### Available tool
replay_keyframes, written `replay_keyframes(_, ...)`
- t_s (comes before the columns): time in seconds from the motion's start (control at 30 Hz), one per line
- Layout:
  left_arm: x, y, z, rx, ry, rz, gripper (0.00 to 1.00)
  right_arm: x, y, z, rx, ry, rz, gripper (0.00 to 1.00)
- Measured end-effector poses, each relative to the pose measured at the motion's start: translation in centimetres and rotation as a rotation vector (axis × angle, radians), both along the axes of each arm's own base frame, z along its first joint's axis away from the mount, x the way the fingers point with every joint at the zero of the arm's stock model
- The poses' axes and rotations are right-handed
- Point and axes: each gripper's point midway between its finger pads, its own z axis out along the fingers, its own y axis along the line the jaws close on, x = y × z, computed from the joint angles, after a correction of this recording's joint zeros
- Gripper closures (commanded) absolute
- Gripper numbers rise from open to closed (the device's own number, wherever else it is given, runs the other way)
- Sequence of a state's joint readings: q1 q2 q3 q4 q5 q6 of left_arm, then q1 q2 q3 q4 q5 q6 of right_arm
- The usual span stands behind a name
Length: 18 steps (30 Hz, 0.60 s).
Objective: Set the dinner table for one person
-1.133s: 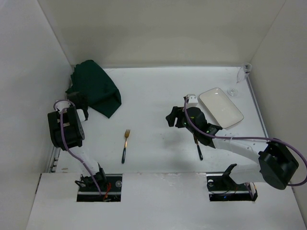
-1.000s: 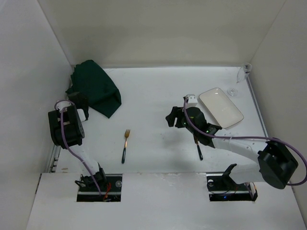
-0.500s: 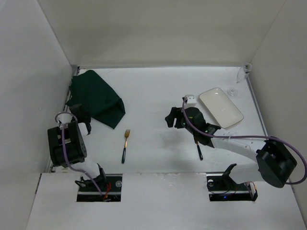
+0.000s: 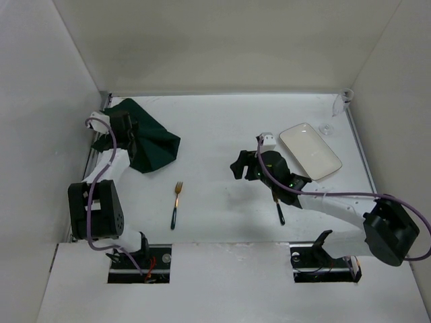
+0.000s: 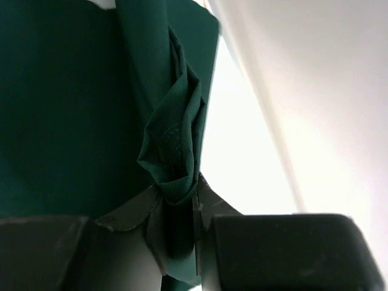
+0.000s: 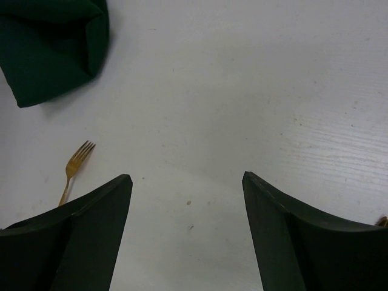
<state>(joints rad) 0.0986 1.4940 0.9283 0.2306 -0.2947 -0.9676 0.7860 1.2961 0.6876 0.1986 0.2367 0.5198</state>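
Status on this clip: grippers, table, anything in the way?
Left gripper shut on bunched green placemat, far-left corner. Right gripper open, empty, over mid-table. Dinner table unset: fork and plate lie apart. Nothing blocking either arm.

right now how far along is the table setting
Nothing is laid out yet. The left gripper is shut on a fold of the green placemat, bunched at the dinner table's far left. The right gripper is open and empty. The plate and fork lie apart, unplaced.
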Motion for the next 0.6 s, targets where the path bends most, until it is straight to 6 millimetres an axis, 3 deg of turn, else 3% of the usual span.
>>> replay_keyframes(0.17,-0.4,-1.3,0.4,0.026,0.009,-0.009,0.88,0.0,0.0,0.3,0.006,-0.006,0.001,0.2)
replay_keyframes(0.3,-4.7,0.9,-2.5,0.012,0.065,0.07,0.88,0.0,0.0,0.3,0.006,-0.005,0.001,0.19)
replay_keyframes(0.43,-9.0,3.4,-5.7,-0.004,0.138,0.161,0.76,0.0,0.0,-0.1,-0.001,0.001,0.001,0.19)
replay_keyframes(0.6,-10.5,4.9,-7.4,-0.036,0.161,0.204,0.61,0.0,0.0,-0.9,-0.017,0.018,0.002,0.19)
